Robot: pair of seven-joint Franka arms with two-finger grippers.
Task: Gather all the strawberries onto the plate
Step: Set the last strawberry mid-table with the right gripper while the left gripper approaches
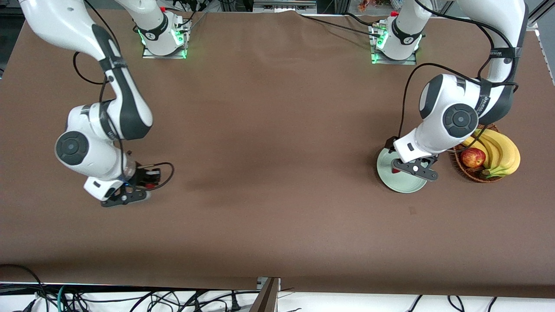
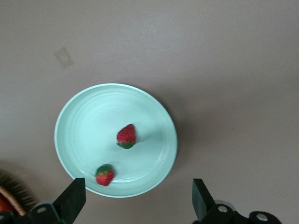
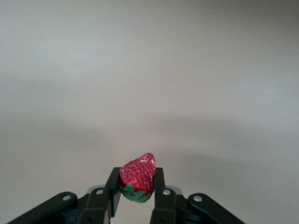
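Left gripper (image 2: pixel 135 205): mine, hanging over the mint-green plate (image 1: pixel 386 177) with my fingers (image 2: pixel 72 198) spread wide and nothing between them; the plate's rim shows between the two black tips.
Right gripper (image 3: pixel 135 196): mine too, held well above bare cloth at the right arm's end of the table, clamped tight on a strawberry (image 3: pixel 138 177), its green cap toward my palm and its tip pointing out.
Plate: round, shallow and smooth, with faint rings inside a raised rim; it lies at about 4 o'clock from the table's middle in the front view, near the left arm's end.
Strawberries on plate: two, apart from each other; one (image 2: pixel 126 136) near the plate's middle, the other (image 2: pixel 104 175) close to the rim. Both are small, red, seeded and green-capped.
Basket (image 1: pixel 466 171): brown woven wicker, just beside the plate toward the left arm's end, holding a red-yellow apple (image 1: pixel 472 157) and a bunch of yellow bananas (image 1: pixel 503 154).
Open room: the whole middle of the table between my two grippers is plain cloth; the only crowded edge is the gap between plate and basket.
Surface: a matte brown tablecloth (image 1: pixel 269 143), flat, with a small pale mark (image 1: pixel 412 210) nearer the front camera than the plate.
Room: cables (image 1: pixel 108 299) trail along the table's front edge at 6 o'clock.
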